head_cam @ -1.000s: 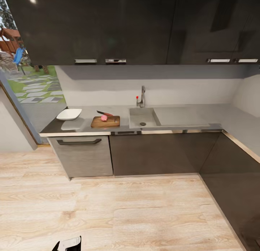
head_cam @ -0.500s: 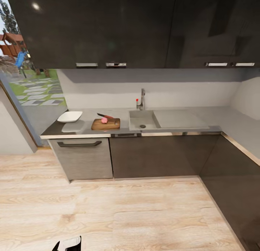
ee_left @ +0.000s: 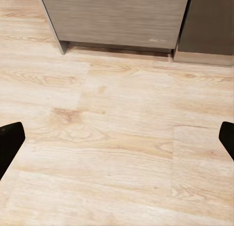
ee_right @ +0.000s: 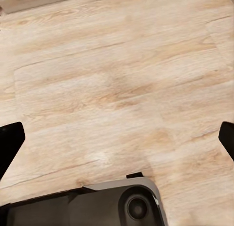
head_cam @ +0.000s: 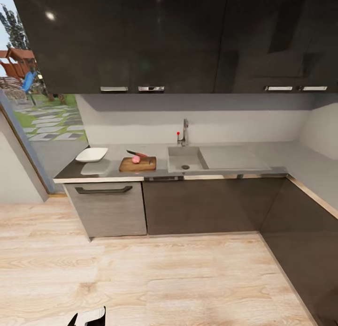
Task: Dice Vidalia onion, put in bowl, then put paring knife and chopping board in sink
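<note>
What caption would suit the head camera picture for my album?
Kitchen from afar: onion on the chopping board, paring knife just behind it, white bowl beside it, sink to the right.

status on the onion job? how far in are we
Done: the Vidalia onion is out of the sink and on the chopping board, paring knife beside it. In hand: nothing; left hand and right hand open over floor, away from the counter. Left: dicing, filling the bowl, sinking knife and board.

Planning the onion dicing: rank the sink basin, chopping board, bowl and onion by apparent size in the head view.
1. sink basin
2. chopping board, with the white bowl looking about alike, so not ranked apart
3. Vidalia onion, by far the smallest, sitting on the board
</note>
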